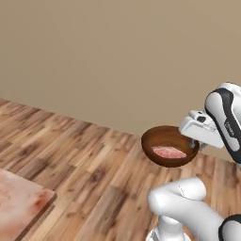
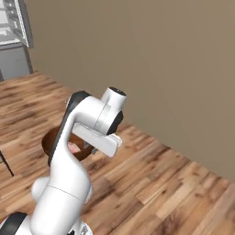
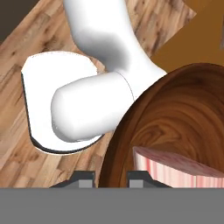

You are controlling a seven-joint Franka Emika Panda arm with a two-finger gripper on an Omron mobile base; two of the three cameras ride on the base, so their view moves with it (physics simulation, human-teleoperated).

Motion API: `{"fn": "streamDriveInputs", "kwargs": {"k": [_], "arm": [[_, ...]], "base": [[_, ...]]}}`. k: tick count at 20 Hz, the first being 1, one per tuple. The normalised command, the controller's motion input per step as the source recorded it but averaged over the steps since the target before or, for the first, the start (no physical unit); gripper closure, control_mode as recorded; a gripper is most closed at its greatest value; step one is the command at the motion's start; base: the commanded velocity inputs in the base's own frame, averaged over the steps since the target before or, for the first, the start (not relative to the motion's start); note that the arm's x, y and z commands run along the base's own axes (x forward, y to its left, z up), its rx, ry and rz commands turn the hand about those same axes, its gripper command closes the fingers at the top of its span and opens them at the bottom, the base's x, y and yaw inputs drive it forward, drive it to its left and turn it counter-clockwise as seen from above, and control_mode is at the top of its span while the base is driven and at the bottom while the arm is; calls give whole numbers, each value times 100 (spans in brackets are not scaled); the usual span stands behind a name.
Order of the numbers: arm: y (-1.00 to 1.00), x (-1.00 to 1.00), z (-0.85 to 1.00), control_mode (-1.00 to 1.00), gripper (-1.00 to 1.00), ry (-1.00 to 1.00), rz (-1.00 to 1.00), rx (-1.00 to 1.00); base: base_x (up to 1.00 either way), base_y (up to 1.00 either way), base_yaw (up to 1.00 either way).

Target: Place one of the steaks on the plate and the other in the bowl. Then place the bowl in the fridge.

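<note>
Above wood flooring (image 1: pixel 70 160), pincer (image 3: pixel 111 178) clamps bowl (image 1: pixel 168 141) rim, steak (image 1: pixel 168 152) inside.

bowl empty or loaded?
Loaded: a pale pink steak lies inside the bowl, carried above the floor.

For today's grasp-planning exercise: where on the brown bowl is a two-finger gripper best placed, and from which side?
Grip the bowl by its thin upright rim, one finger inside and one outside, coming from the side away from the steak. The wide, deep body won't fit between the jaws; the gripper already pinches the rim this way.
</note>
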Motion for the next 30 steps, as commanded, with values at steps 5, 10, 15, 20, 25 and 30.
{"fn": "streamDriveInputs", "kwargs": {"k": [5, 10, 15, 20, 25, 30], "arm": [[0, 0, 0, 100, 100, 0, 0, 0], [0, 0, 0, 100, 100, 0, 0, 0], [0, 0, 0, 100, 100, 0, 0, 0], [0, 0, 0, 100, 100, 0, 0, 0], [0, 0, 0, 100, 100, 0, 0, 0], [0, 0, 0, 100, 100, 0, 0, 0]], "base": [[100, -42, 38], [100, -29, 37], [100, 0, 31], [100, -4, 44], [100, -15, 52], [100, 0, 42]]}}
